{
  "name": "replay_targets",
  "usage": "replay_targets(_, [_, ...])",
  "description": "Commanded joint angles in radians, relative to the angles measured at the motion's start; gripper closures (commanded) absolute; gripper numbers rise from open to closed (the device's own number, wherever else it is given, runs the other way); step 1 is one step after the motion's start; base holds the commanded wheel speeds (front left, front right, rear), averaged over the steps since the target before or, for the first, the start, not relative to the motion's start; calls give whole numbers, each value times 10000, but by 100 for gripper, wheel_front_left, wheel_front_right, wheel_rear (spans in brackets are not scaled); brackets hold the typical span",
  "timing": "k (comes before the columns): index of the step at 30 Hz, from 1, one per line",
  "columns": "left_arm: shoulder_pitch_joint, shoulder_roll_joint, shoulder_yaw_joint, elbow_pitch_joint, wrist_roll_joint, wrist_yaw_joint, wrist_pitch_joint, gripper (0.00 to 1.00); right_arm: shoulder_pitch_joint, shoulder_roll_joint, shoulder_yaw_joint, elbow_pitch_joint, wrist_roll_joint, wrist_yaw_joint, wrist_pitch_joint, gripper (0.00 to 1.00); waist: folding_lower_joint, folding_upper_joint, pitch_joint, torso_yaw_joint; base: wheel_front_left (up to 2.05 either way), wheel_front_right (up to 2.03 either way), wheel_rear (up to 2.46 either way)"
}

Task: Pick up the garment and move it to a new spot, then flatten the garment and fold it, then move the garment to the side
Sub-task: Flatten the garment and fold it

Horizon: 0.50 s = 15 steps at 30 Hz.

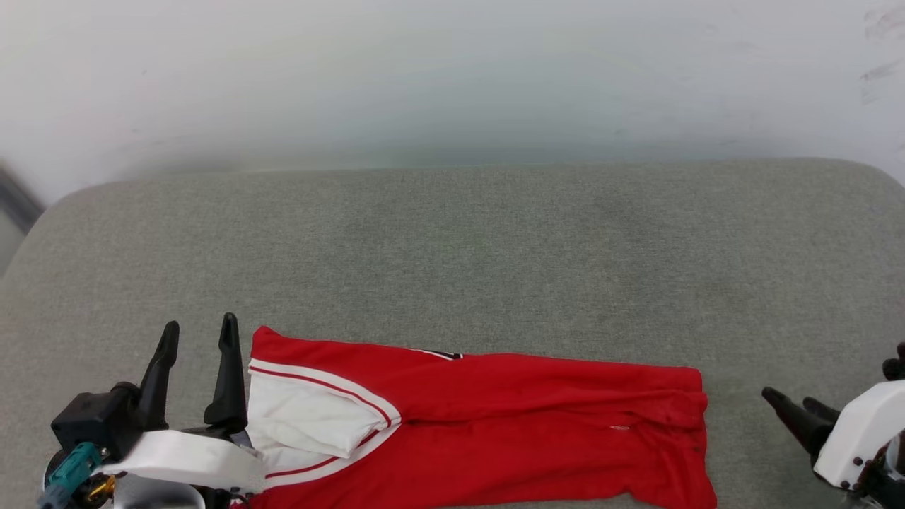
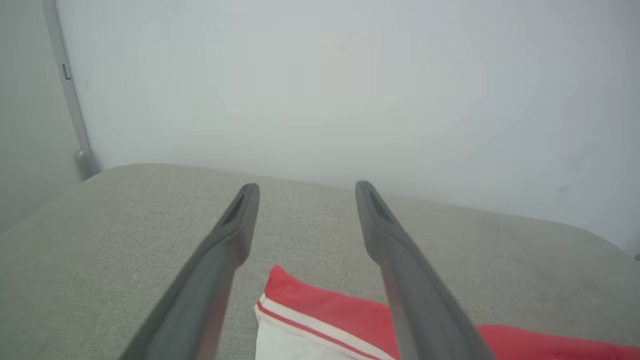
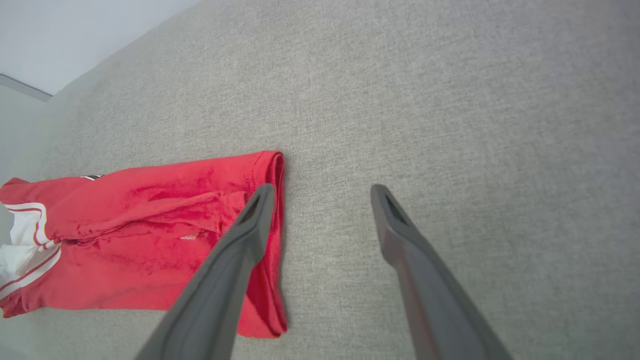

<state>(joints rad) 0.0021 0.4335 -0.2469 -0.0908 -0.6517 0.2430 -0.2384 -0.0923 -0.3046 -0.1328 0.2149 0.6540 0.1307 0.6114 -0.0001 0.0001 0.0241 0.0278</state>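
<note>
A: Fingers?
B: L gripper [image 1: 199, 322] spread wide, empty, hovering at the sleeve [image 1: 304, 413] end; can't tell if it touches. R gripper [image 1: 788, 397] also wide, empty, near the hem [image 1: 696, 417] but apart from it.
A: Shirt?
B: Shirt [image 1: 509, 410] lies as a long strip, L to R, at the front edge of the cushion [image 1: 452, 247]. Looks like 1 lengthwise fold is in; hem end is wrinkled.
A: So prob. an end-over-end fold next?
B: My guess. Smooth creases 1st. Come in low, pinch all layers at both hem corners, not just the top 1, and lift before carrying over, or the tucked sleeve may slip out.
</note>
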Motion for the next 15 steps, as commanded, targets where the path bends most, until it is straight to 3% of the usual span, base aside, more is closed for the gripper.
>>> replay_targets(1, [198, 61, 2, -154, 110, 82, -52, 0, 113, 194, 2, 38, 30, 0, 157, 0, 1, -1, 66, 74, 0, 0, 0])
replay_targets(7, [181, 126, -290, -899, 486, 385, 222, 0, -221, 719, 139, 419, 104, 0, 767, 0, 1, -1, 434, 463, 0, 0, 0])
replay_targets(15, [-108, -1, -545, -1174, 632, 479, 363, 0, -554, 1140, 746, 1632, 293, -2, 1263, 0, 1, -1, 806, 891, 0, 0, 0])
